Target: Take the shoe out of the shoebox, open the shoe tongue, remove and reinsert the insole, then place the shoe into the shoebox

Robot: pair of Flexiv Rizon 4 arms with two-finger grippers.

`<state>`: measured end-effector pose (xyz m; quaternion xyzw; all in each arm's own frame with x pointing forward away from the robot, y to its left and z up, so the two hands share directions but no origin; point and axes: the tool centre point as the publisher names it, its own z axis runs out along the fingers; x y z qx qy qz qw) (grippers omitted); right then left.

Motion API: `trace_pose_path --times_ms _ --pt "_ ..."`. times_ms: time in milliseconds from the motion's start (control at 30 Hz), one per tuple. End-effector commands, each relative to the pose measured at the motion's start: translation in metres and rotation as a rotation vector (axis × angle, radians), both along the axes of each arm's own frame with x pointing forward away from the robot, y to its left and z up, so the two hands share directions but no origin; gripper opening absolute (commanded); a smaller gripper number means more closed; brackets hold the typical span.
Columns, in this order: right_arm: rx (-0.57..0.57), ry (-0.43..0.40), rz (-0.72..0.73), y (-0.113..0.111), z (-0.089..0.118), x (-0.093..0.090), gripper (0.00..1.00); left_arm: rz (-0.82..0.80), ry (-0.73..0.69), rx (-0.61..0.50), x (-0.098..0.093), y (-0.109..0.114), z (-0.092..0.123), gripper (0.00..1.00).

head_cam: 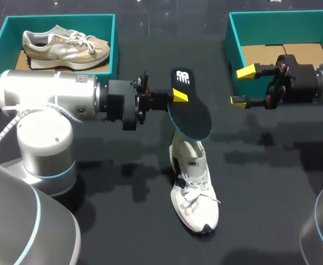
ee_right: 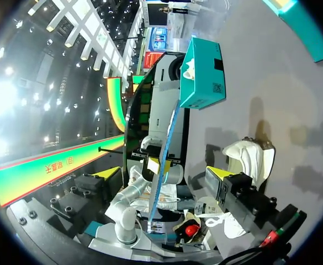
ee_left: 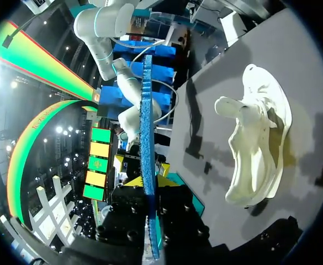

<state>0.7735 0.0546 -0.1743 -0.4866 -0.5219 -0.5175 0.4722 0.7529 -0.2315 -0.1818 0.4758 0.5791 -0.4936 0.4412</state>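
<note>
The left gripper (head_cam: 176, 97) is clamped on the insole (head_cam: 191, 116), holding it roughly level over the heel of the white shoe (head_cam: 194, 193) mid-counter. The right gripper (head_cam: 242, 86) hangs wide open beside the box (head_cam: 234, 41) at the far right corner. The insole looks thin, light and floppy, so I'd pinch it near the heel and steady the soft shoe by its collar.

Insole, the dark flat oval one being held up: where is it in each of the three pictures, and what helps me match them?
Head view: the dark flat oval insole is mid-table, gripped by the left pincer above the white lace-up sneaker.
Left wrist view: an edge-on blue strip held straight ahead, sneaker beside it.
Right wrist view: a thin edge-on strip ahead, beside the sneaker.
Shared landmark: the white sneaker.
</note>
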Motion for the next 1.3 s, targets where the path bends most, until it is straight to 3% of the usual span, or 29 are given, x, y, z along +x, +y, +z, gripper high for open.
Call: trace_pose_path --times_ms 33,300,900,1300 --pt "-0.004 0.001 -0.001 0.000 0.001 -0.001 1.00 0.021 0.053 0.009 -0.002 0.001 -0.001 0.00" --pt "-0.004 0.001 -0.001 0.000 0.001 -0.001 1.00 0.145 0.343 0.042 -0.009 0.003 0.009 0.00" --pt "-0.004 0.001 -0.001 0.000 0.001 -0.001 1.00 0.172 0.689 -0.042 -0.022 0.011 0.028 0.00" --pt "-0.004 0.001 -0.001 0.000 0.001 -0.001 1.00 0.244 0.990 -0.010 -0.020 0.017 0.039 0.00"
